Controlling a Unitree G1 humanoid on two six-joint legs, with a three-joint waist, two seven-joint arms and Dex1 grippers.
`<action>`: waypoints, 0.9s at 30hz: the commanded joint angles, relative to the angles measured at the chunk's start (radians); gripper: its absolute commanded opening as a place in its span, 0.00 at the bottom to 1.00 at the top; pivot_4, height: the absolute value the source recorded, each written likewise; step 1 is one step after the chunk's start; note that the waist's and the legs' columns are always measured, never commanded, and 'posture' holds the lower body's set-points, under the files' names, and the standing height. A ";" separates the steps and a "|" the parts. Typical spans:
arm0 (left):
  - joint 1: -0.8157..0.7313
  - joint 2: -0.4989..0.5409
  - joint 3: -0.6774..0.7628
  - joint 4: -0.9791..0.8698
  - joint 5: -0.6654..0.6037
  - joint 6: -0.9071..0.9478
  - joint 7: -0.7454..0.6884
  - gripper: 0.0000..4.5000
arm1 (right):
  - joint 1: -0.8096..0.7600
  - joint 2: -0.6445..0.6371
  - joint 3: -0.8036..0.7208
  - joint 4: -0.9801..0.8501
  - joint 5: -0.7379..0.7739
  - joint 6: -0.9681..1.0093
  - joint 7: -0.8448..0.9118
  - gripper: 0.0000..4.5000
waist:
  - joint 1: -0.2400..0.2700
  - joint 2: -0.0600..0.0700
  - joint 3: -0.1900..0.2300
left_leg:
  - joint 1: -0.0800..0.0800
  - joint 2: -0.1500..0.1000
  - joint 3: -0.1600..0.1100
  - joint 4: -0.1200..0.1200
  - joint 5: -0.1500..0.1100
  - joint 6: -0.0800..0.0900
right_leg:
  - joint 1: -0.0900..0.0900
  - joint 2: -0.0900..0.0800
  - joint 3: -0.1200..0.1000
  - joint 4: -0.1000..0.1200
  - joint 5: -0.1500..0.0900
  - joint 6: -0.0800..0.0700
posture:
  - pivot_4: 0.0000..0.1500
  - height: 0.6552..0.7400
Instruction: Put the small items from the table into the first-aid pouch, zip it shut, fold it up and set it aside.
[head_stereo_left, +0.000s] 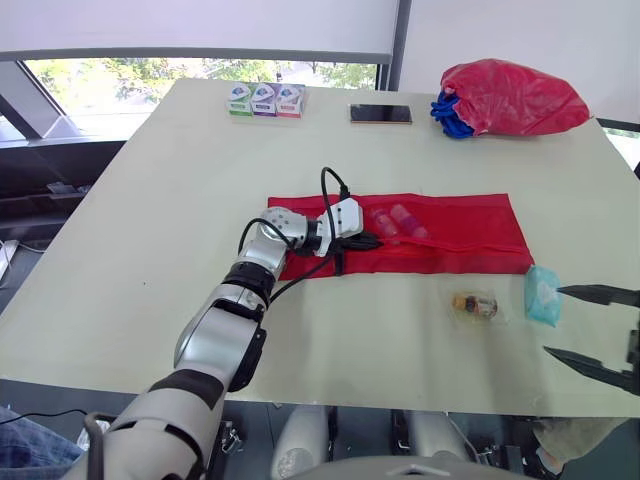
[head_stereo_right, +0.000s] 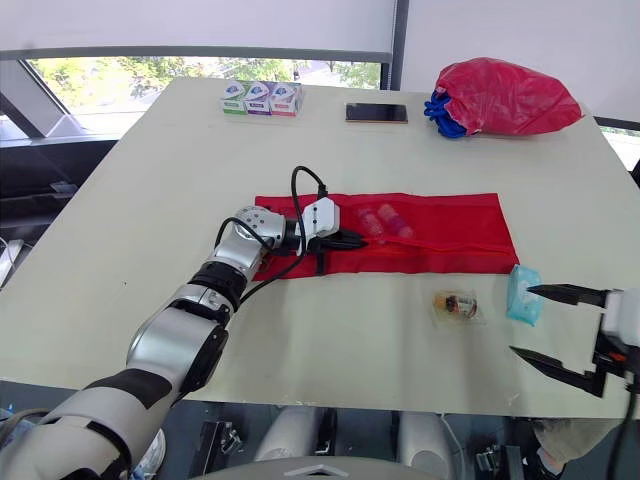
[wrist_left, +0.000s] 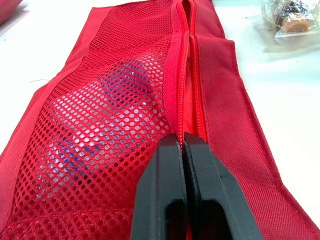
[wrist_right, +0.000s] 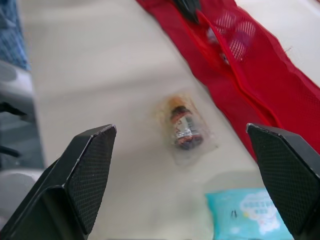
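Note:
The red first-aid pouch (head_stereo_left: 450, 235) lies unfolded flat across the middle of the table. Through its mesh I see two small vials (head_stereo_left: 398, 222). My left gripper (head_stereo_left: 368, 241) rests on the pouch's left part, shut on the zip line (wrist_left: 186, 75). A small brown bottle in a clear bag (head_stereo_left: 475, 304) lies in front of the pouch. A teal wipes packet (head_stereo_left: 543, 295) lies to its right. My right gripper (head_stereo_right: 545, 322) hovers open near the table's front right edge, just right of the packet, with nothing between its fingers (wrist_right: 90, 170).
At the back of the table (head_stereo_left: 150, 250) stand three small boxes (head_stereo_left: 266, 100). A phone (head_stereo_left: 380, 114) lies beside them, and a red plastic bag with something blue (head_stereo_left: 510, 97) sits at the back right. The front edge runs close below the loose items.

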 joint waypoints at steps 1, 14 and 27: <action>-0.022 -0.008 0.020 -0.022 -0.005 -0.008 0.009 0.00 | -0.049 -0.001 0.116 -0.008 -0.088 0.015 -0.093 0.99 | 0.001 0.000 0.000 | 0.000 0.000 0.000 0.000 0.000 0.000 | 0.000 0.000 0.000 0.000 0.000 0.000 | 1.00 1.00; -0.007 -0.011 0.021 -0.059 -0.006 -0.001 0.010 0.00 | -0.249 -0.069 0.429 0.048 -0.290 0.160 -0.223 0.99 | 0.000 0.000 0.000 | 0.000 -0.001 0.000 0.001 0.000 0.000 | 0.000 0.000 0.000 0.000 0.000 0.000 | 1.00 1.00; -0.011 -0.011 0.023 -0.061 -0.006 0.004 0.010 0.00 | -0.328 -0.057 0.511 0.090 -0.300 0.218 -0.257 0.19 | 0.000 0.000 0.000 | -0.001 -0.002 0.000 0.001 0.000 0.000 | 0.000 0.000 0.000 0.000 0.000 0.000 | 1.00 1.00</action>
